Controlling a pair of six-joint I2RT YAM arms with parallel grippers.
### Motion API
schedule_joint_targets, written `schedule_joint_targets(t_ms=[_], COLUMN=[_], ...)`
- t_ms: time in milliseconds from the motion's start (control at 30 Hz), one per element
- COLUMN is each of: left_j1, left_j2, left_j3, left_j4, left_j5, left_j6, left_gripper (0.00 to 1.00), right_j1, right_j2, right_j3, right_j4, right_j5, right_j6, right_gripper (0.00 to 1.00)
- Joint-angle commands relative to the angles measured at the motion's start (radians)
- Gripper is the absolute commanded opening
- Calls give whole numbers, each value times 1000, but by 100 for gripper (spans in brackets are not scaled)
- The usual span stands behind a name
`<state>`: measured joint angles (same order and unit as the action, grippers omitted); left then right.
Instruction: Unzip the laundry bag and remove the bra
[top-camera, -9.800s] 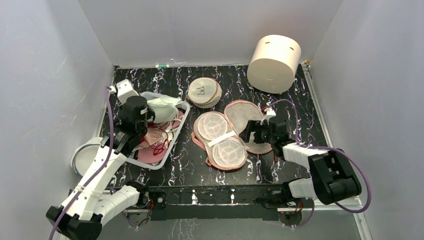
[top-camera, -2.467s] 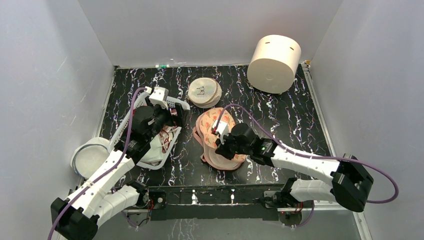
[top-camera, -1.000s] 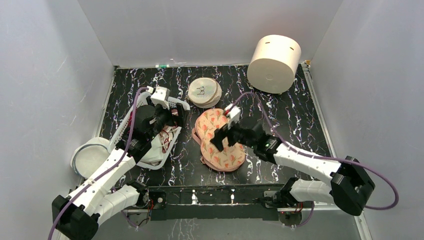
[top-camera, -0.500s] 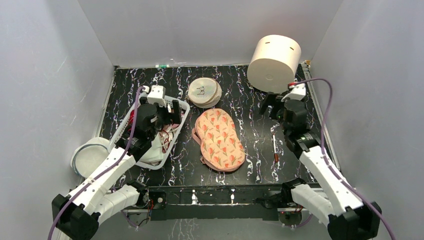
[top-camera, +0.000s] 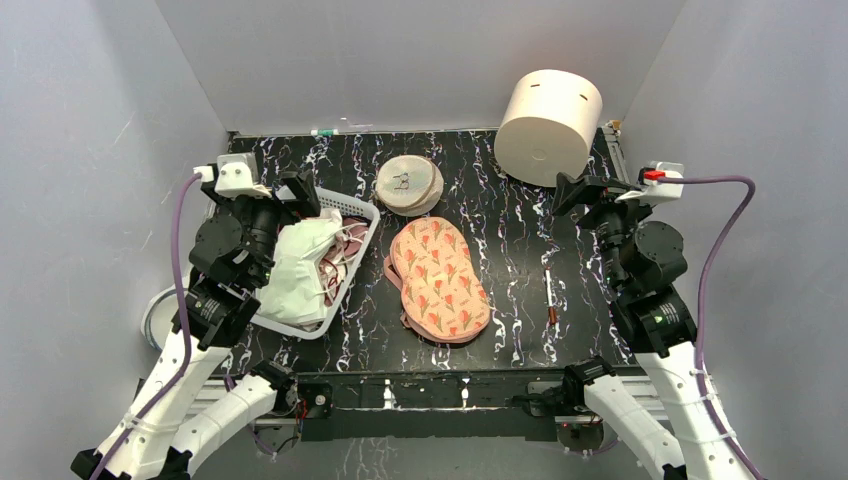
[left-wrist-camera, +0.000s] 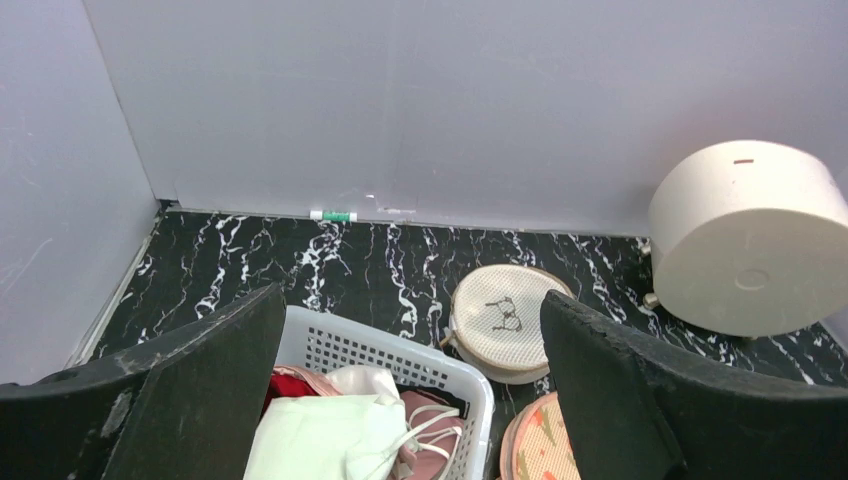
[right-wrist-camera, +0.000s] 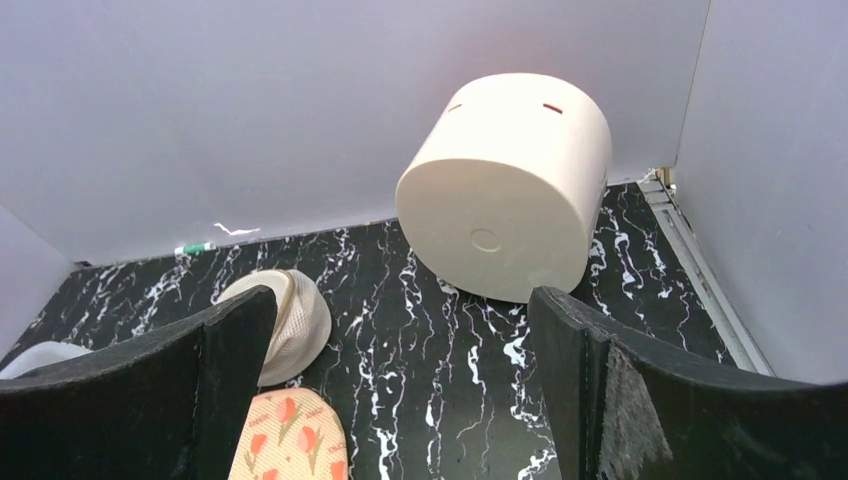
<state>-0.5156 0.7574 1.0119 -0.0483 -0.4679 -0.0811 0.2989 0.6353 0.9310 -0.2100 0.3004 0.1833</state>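
The laundry bag (top-camera: 438, 278) lies flat and closed in the middle of the table, tulip print up; its near end shows in the left wrist view (left-wrist-camera: 535, 445) and the right wrist view (right-wrist-camera: 290, 440). The off-white bra (top-camera: 300, 265) rests on top of the clothes in the white basket (top-camera: 352, 205), and shows below my left fingers (left-wrist-camera: 320, 440). My left gripper (top-camera: 262, 198) hangs open above the basket's far end, holding nothing (left-wrist-camera: 412, 400). My right gripper (top-camera: 605, 195) is open and raised at the right, well clear of the bag (right-wrist-camera: 400, 390).
A round cream mesh disc (top-camera: 409, 184) lies behind the bag. A large cream cylinder (top-camera: 548, 125) stands at the back right. A thin pen-like stick (top-camera: 549, 295) lies right of the bag. A white round tub (top-camera: 155, 315) sits off the left edge. Pink and red clothes fill the basket.
Both arms have pulled up and back: the left out of the basket, uncovering the bra, the right out to the right edge. The bag has not moved.
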Motion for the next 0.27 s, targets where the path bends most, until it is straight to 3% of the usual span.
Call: schedule_joint_targets(t_ms=[0,233], left_j1=[-3,-3], left_j2=[-15,20], left_j3=[2,17], left_j4=[11,-29], left_j5=[-29,-11], left_j6=[17,-19], left_gripper=[98,98], right_j1=[0,0], right_j2=[33,23], right_j3=[33,-10], right_j4=[-10,-20], right_j5=[-5,-23], right_j6=[-7,31], right_gripper=[98,98])
